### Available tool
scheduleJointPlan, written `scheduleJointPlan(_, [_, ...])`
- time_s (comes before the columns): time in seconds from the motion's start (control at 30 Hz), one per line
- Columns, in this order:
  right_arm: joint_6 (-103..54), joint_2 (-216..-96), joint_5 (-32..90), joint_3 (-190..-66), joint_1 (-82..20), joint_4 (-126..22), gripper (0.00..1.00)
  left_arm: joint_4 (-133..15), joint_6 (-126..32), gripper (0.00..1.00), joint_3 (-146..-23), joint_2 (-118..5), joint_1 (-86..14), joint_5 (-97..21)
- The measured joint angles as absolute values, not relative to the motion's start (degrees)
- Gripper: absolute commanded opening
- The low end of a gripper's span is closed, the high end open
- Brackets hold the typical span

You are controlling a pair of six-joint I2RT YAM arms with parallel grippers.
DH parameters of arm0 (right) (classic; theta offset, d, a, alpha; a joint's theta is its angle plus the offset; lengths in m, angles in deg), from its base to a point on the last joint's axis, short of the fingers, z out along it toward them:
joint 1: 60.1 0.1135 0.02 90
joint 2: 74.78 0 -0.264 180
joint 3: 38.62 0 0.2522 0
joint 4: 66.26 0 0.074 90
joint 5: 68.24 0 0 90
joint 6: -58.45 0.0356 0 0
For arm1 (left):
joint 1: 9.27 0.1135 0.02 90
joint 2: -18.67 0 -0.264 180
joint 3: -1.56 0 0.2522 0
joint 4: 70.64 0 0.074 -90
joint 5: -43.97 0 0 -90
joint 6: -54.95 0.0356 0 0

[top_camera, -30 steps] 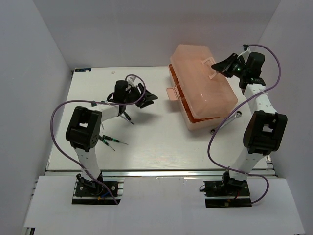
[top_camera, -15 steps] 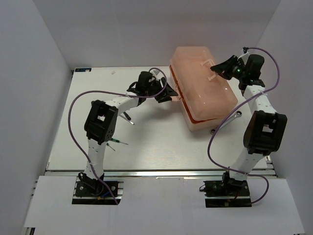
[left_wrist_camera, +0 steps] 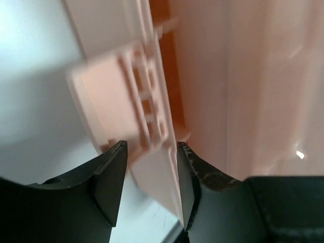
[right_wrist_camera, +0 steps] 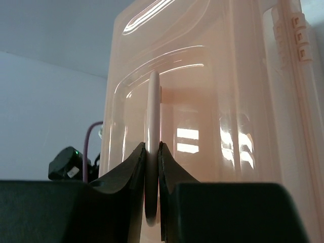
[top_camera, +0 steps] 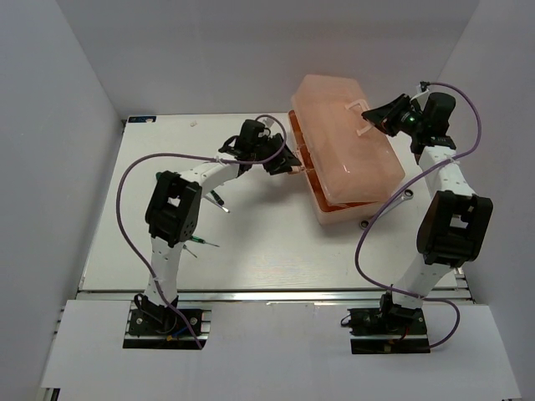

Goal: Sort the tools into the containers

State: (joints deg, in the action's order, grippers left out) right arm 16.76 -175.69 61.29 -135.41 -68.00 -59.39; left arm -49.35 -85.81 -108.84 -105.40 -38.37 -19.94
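Note:
The salmon-pink toolbox (top_camera: 347, 154) stands at the back right with its lid partly raised. My right gripper (top_camera: 374, 118) is shut on the lid handle (top_camera: 359, 113); in the right wrist view the fingers (right_wrist_camera: 152, 144) pinch the thin handle bar (right_wrist_camera: 153, 101). My left gripper (top_camera: 290, 164) is at the box's front latch (top_camera: 294, 159). In the left wrist view its jaws (left_wrist_camera: 151, 144) stand open around the latch flap (left_wrist_camera: 121, 96). One screwdriver (top_camera: 219, 200) lies mid-left, and two more (top_camera: 197, 243) lie beside the left arm. The silver wrench (top_camera: 405, 197) lies to the right of the box.
Purple cables (top_camera: 380, 217) loop from both arms, and the right one crosses the table by the wrench. White walls close in the table on the left, back and right. The left arm's elbow (top_camera: 173, 209) stands over the screwdrivers.
My left gripper swung from the left-middle of the table rightward to the toolbox latch, and now its jaws are around the flap. My right gripper kept hold of the handle.

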Motion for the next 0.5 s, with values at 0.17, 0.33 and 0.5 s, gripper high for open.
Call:
scheduleJointPlan(0.17, [17.88,-175.23,61.88,-135.41,-67.95,-59.46,0.0,-46.53,-84.35,0.65,-102.37,-98.75,-41.3,-21.63])
scheduleJointPlan(0.33, [17.88,-175.23,62.4,-135.41,-67.89,-59.0,0.0,-44.21,-83.06,0.66,-102.35,-97.16,-44.66,-21.76])
scheduleJointPlan(0.5, [18.03,-175.23,62.58,-135.41,-67.84,-58.91,0.0,-41.04,-82.78,0.65,-102.96,-97.31,-47.18,-22.61])
